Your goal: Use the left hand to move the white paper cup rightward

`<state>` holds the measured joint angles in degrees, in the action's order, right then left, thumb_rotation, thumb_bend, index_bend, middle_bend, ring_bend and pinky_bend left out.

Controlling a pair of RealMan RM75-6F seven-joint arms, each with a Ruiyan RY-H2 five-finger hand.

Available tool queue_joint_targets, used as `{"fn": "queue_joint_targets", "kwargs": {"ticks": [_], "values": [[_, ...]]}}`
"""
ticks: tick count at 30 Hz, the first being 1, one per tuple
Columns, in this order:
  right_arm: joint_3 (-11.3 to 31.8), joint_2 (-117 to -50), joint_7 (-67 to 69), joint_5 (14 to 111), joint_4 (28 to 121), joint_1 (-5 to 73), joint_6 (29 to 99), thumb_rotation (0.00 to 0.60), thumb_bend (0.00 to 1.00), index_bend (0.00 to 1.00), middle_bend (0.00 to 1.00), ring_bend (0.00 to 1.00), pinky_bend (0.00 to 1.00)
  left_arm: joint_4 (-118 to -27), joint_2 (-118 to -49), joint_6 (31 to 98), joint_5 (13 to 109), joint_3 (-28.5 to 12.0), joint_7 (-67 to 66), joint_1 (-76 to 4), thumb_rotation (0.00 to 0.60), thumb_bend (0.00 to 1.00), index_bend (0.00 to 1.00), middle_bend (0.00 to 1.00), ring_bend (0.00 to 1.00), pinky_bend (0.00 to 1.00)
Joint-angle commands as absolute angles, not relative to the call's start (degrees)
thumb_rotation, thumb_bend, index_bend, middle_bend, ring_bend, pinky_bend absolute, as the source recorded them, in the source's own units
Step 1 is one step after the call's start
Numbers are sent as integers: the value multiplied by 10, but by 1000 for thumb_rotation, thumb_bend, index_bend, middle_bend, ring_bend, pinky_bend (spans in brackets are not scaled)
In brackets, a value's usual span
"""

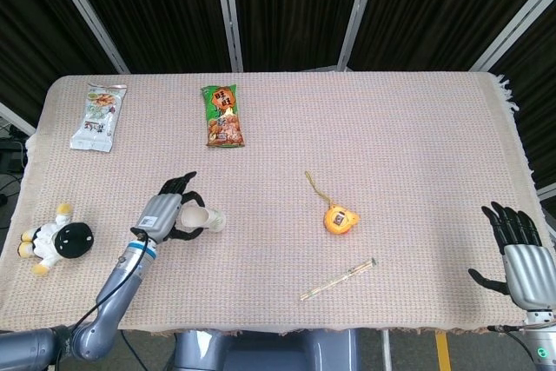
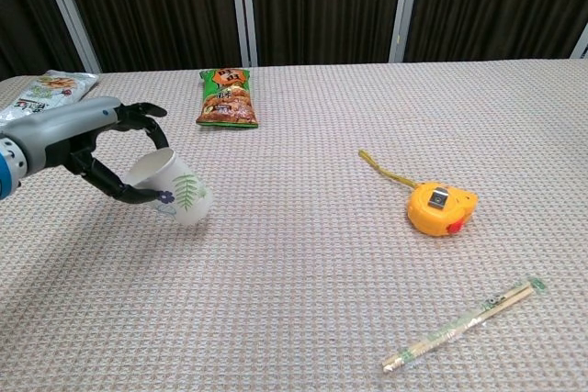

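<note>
The white paper cup (image 1: 203, 218) (image 2: 175, 189), printed with a green leaf and a blue flower, is tilted, its mouth toward my left hand (image 1: 170, 208) (image 2: 110, 147). That hand grips the cup around its rim end, fingers around the far side and thumb around the near side, left of the table's middle. My right hand (image 1: 521, 254) hovers with fingers spread at the table's near right corner, holding nothing; the chest view does not show it.
An orange tape measure (image 1: 340, 218) (image 2: 441, 207) lies right of the cup. Wrapped chopsticks (image 1: 338, 279) (image 2: 469, 323) lie near the front edge. A green snack bag (image 1: 223, 115) (image 2: 226, 96) and a white snack bag (image 1: 98, 116) lie at the back left. A plush toy (image 1: 57, 240) sits at the left edge.
</note>
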<state>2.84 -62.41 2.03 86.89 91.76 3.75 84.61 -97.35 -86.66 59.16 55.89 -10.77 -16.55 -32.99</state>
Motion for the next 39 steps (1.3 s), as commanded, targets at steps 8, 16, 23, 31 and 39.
{"fn": "queue_joint_targets", "kwargs": {"ticks": [8,16,23,31,39], "values": [[28,-624,17,868,918,38,844,600,39,42,0,0,0,-906,-885,569,569,-81,-149,-329,600,179,82,0,0,0],[26,-622,14,875,924,36,850,600,39,42,0,0,0,-962,-834,579,529,-77,-213,-336,600,140,21,0,0,0],[25,-622,13,874,925,36,847,600,39,42,0,0,0,-967,-864,621,490,-70,-319,-358,600,142,178,0,0,0],[24,-622,9,876,926,37,847,600,38,41,0,0,0,-960,-913,676,443,-65,-440,-385,600,140,196,0,0,0],[21,-623,5,880,927,37,846,600,39,42,0,0,0,-927,-962,696,413,-67,-495,-403,600,141,289,0,0,0]]}}
